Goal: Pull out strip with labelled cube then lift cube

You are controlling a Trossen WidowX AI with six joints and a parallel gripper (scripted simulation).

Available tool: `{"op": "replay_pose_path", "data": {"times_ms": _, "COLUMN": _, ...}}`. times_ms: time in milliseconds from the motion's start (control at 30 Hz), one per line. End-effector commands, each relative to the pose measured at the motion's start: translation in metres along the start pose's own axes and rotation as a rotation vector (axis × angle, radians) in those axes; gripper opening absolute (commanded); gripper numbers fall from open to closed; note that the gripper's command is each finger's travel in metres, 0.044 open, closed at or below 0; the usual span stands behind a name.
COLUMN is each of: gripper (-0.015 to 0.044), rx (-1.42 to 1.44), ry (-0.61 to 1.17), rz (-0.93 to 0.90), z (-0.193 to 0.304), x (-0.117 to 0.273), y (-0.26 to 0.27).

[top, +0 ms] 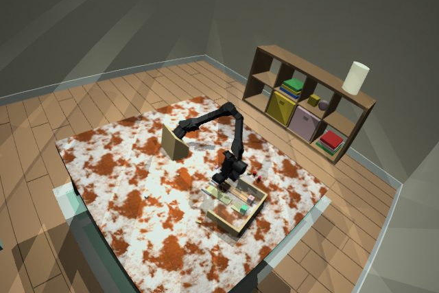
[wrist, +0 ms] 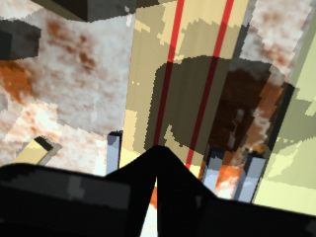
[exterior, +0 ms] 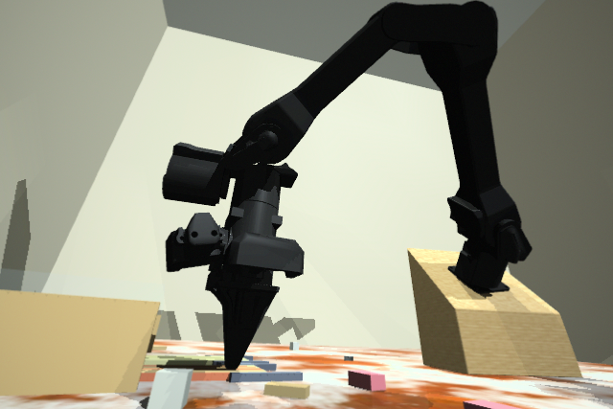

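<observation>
A playroom-like corner of a home
Cube shelving (top: 315, 70) holds bins and stacked books above a plank floor (top: 184, 73)
</observation>
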State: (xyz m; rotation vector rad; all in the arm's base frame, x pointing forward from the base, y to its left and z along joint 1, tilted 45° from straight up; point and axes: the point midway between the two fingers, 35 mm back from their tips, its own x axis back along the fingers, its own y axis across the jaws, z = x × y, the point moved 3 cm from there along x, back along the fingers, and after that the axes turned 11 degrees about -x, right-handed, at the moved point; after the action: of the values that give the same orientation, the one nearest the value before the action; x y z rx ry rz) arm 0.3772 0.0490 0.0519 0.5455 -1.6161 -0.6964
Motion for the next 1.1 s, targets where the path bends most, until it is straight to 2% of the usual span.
{"op": "replay_pose_path", "data": {"times_ms": 0, "gripper": 0.0000, "rx": -0.001, "ry": 0.004, "rz": 0.005, "z": 0.005, "x": -0.003, "y": -0.001}}
{"op": "replay_pose_path", "data": {"times_ms": 1067, "gripper": 0.0000, "rx": -0.003, "ry": 0.006, "rz": 0.005, "z": 0.053, "x": -0.004, "y": -0.012}}
